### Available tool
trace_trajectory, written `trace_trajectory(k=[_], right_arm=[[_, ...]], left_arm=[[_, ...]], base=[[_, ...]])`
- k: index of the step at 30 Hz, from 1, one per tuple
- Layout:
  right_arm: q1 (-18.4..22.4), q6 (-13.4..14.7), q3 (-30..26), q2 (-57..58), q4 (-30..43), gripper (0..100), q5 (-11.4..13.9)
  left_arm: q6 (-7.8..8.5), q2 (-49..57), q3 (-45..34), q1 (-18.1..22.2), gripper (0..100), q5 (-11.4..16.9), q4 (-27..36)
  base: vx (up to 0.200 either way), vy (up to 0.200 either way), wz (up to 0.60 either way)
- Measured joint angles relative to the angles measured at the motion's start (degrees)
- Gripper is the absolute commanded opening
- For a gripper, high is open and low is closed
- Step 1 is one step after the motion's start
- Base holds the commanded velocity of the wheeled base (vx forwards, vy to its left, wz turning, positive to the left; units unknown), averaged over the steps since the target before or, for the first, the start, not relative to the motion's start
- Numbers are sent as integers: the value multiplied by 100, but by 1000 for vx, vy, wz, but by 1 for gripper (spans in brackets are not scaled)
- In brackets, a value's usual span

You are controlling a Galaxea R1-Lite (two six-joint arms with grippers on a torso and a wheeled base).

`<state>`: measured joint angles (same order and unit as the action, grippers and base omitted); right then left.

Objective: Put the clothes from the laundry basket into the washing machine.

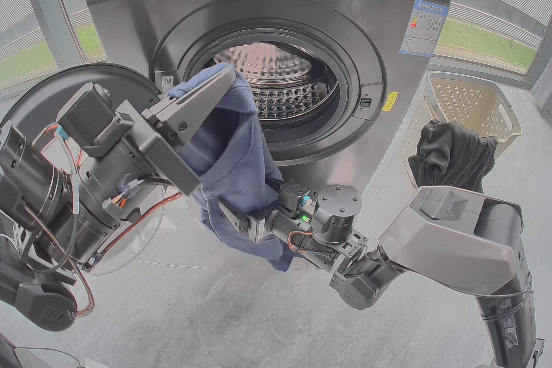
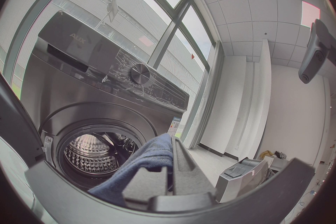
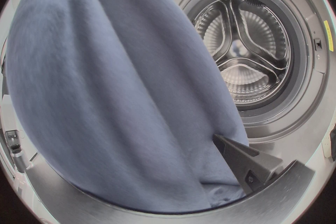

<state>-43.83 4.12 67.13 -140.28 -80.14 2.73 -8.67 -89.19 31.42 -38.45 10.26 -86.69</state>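
A blue garment (image 1: 236,156) hangs in front of the washing machine's open drum (image 1: 276,81). My left gripper (image 1: 221,80) is shut on the garment's top edge, level with the upper part of the opening; in the left wrist view its fingers (image 2: 182,168) pinch the blue cloth (image 2: 147,161). My right gripper (image 1: 233,217) sits low against the garment's hanging lower part, below the drum. In the right wrist view the blue garment (image 3: 115,88) drapes close to the camera and hides most of that gripper. A black garment (image 1: 454,153) lies over the rim of the laundry basket (image 1: 477,99).
The round machine door (image 1: 40,99) stands swung open on the left, behind my left arm. The beige basket stands on the floor at the machine's right. Grey floor (image 1: 230,306) lies open in front of the machine.
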Motion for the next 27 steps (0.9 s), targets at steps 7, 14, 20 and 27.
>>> trace_trajectory(k=[7, 14, 20, 27], right_arm=[[44, 4, 260, -190, -62, 0, -118], [118, 22, 183, -154, -154, 0, -129], [279, 45, -432, 262, -205, 0, -151], [555, 55, -1047, 1092, -207, 0, -169]], left_arm=[[-26, 32, 55, 13, 0, -4, 15], [-30, -4, 59, 63, 0, -39, 57], [-30, -124, 28, 317, 0, -72, 101], [82, -475, -435, 711, 0, 5, 102]], base=[[0, 0, 0], [0, 0, 0], [0, 0, 0], [0, 0, 0]])
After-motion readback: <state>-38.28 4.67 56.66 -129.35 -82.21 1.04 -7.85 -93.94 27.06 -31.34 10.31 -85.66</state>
